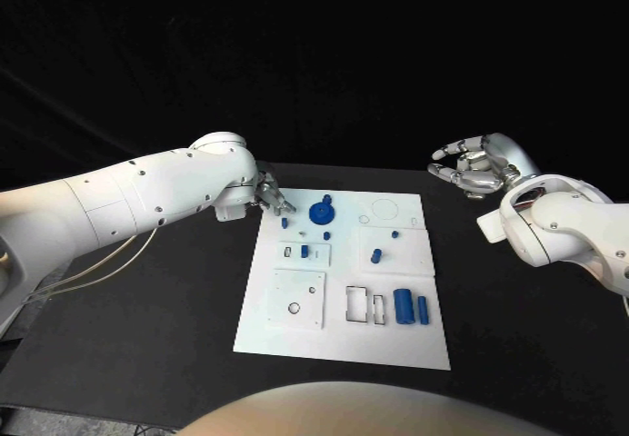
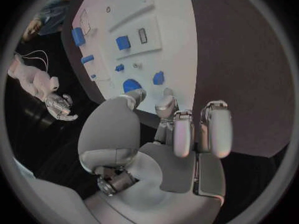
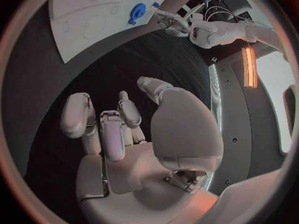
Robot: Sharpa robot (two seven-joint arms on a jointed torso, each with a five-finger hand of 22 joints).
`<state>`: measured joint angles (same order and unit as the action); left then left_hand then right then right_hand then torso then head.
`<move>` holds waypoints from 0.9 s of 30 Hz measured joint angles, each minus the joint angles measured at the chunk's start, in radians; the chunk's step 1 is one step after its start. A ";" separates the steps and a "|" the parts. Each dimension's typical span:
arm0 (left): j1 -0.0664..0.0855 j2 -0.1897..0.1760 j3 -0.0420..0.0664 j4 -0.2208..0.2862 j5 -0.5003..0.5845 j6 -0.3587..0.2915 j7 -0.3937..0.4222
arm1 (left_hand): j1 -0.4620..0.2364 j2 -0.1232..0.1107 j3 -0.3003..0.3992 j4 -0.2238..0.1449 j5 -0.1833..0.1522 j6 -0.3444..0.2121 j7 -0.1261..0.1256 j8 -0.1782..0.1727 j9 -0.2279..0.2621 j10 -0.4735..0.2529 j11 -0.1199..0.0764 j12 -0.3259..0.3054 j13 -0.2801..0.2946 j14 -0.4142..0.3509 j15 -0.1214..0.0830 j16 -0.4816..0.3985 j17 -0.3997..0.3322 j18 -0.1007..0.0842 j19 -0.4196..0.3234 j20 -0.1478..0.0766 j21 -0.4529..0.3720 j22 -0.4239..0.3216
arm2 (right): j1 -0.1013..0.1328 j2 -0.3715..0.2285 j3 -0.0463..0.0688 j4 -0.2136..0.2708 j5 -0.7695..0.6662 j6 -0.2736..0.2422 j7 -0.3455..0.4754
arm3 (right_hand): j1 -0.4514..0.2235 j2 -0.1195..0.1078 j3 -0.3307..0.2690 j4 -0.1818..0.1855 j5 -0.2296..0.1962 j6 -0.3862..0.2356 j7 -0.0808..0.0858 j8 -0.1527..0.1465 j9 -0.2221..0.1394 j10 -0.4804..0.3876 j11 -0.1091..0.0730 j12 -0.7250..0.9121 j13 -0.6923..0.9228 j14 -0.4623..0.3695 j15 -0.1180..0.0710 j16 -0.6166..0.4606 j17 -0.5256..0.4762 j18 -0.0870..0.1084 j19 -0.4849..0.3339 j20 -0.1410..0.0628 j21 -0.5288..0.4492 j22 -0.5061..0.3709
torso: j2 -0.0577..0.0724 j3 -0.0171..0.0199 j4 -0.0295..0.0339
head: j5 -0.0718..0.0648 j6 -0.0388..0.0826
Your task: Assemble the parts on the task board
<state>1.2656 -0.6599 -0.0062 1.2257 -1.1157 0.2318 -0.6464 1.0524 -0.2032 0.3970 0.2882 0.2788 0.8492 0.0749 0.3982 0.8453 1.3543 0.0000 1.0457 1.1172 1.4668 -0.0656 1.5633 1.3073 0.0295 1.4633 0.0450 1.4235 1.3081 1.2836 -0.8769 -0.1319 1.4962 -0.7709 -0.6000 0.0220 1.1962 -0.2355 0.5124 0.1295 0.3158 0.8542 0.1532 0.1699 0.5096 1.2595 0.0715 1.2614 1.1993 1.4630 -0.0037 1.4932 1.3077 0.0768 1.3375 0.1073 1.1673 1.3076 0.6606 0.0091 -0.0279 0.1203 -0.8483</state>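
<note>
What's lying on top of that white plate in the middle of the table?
The task board carries several small blue parts: a round one near the far edge, a small one mid-board, and two upright pieces beside outlined slots. The left hand covers the far-left corner; what's beneath cannot be seen.

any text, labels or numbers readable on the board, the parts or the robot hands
None can be read.
task board: outlined shapes, no legible words or numbers.
blue parts, such as the round one: no markings that can be made out.
left hand and right hand: no readable label or brand.
</note>
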 measured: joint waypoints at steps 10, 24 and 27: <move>-0.001 0.011 -0.002 -0.006 0.003 0.029 -0.002 | 0.031 0.017 -0.008 -0.003 0.019 0.016 -0.005 0.000 -0.009 0.000 0.000 0.000 -0.002 0.000 0.000 0.000 0.000 0.000 0.000 0.000 0.000 0.000 | 0.000 0.001 0.000 0.000 0.000 0.000 0.000 | 0.000 0.000 0.000 0.000 0.000 0.000 0.000 0.000 0.000 0.000 0.000 0.000 0.000 0.000 0.000 0.000 0.000 0.000 0.000 0.000 0.000 0.000 | -0.001 0.0006 0.0016 | -0.001 -0.002; -0.002 0.018 -0.006 -0.016 0.012 0.058 -0.006 | 0.059 0.035 -0.008 -0.003 0.020 0.034 -0.009 0.004 -0.016 0.000 0.000 0.000 -0.004 0.000 0.000 0.004 0.000 0.000 0.000 0.000 0.000 0.000 | 0.000 0.002 0.000 0.000 0.000 0.000 0.000 | 0.000 0.000 0.000 0.000 0.000 0.000 0.000 0.000 0.000 0.000 0.000 0.000 0.000 0.000 0.000 0.000 0.000 0.000 0.000 0.000 0.000 0.000 | -0.001 0.0007 0.0012 | 0.000 -0.005; -0.002 0.020 -0.007 -0.018 0.013 0.061 -0.007 | 0.064 0.040 -0.008 -0.003 0.020 0.034 -0.009 0.004 -0.017 0.000 0.000 0.000 -0.004 0.000 0.000 0.004 0.000 0.000 0.000 0.000 0.000 0.000 | 0.000 0.002 0.000 0.000 0.000 0.000 0.000 | 0.000 0.000 0.000 0.000 0.000 0.000 0.000 0.000 0.001 0.000 0.000 0.000 0.000 0.000 0.000 0.000 0.000 0.000 0.000 0.000 0.000 0.000 | -0.001 0.0007 0.0012 | 0.000 -0.005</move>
<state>1.2636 -0.6404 -0.0129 1.2077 -1.1026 0.2924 -0.6530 1.1159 -0.1634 0.3889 0.2855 0.2984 0.8831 0.0659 0.4024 0.8283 1.3543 0.0000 1.0456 1.1128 1.4668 -0.0656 1.5673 1.3073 0.0295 1.4633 0.0449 1.4235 1.3079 1.2835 -0.8753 -0.1319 1.4964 -0.7710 -0.6000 0.0217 1.1963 -0.2355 0.5123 0.1296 0.3158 0.8542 0.1533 0.1699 0.5104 1.2595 0.0715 1.2614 1.1993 1.4630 -0.0037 1.4932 1.3075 0.0768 1.3375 0.1072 1.1673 1.3073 0.6598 0.0098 -0.0267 0.1201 -0.8534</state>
